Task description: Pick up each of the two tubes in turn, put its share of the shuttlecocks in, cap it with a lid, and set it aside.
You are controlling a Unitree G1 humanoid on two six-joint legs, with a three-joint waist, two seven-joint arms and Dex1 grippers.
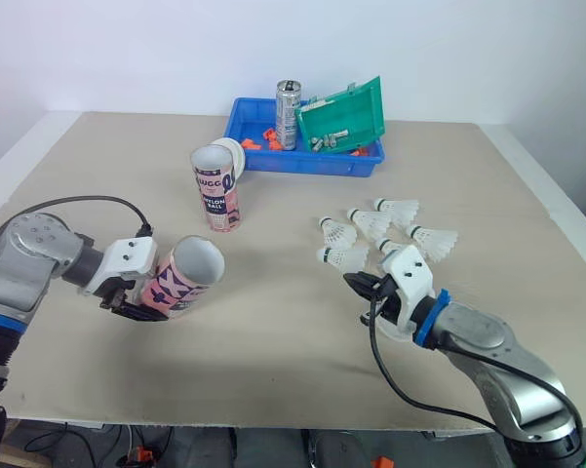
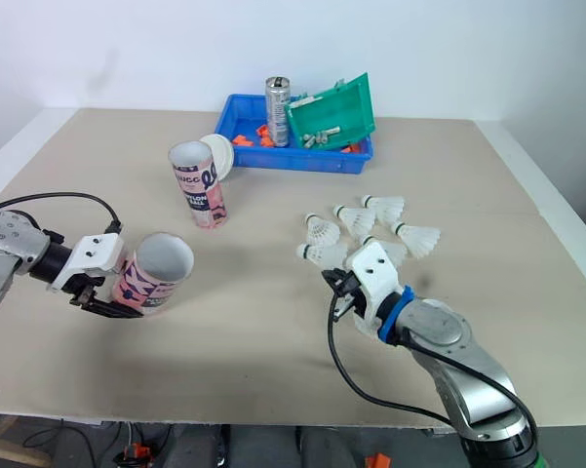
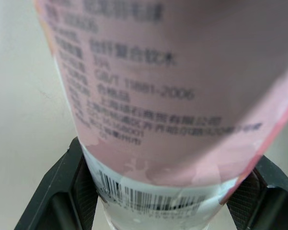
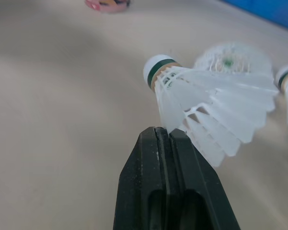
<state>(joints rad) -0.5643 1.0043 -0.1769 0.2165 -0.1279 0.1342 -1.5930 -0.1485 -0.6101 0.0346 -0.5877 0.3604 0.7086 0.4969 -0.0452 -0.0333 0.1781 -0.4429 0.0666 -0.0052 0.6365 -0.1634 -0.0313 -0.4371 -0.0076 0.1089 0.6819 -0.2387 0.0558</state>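
My left gripper [image 1: 136, 302] is shut on a pink tube [image 1: 187, 277], holding it tilted just above the table with its open mouth facing up and to the right. In the left wrist view the tube [image 3: 172, 96] sits between both black fingers [image 3: 57, 191]. A second pink tube [image 1: 215, 189] stands upright farther back, with a white lid [image 1: 236, 154] leaning behind it. My right gripper [image 1: 363, 285] is shut, pinching the feather edge of a shuttlecock [image 4: 206, 105] that lies at the near side of the cluster. Several more shuttlecocks [image 1: 398, 208] lie just beyond it.
A blue tray [image 1: 273, 161] at the back of the table holds a metal can [image 1: 289, 114], a tipped green box [image 1: 343, 117] and small orange parts. The table's front edge runs close under both arms.
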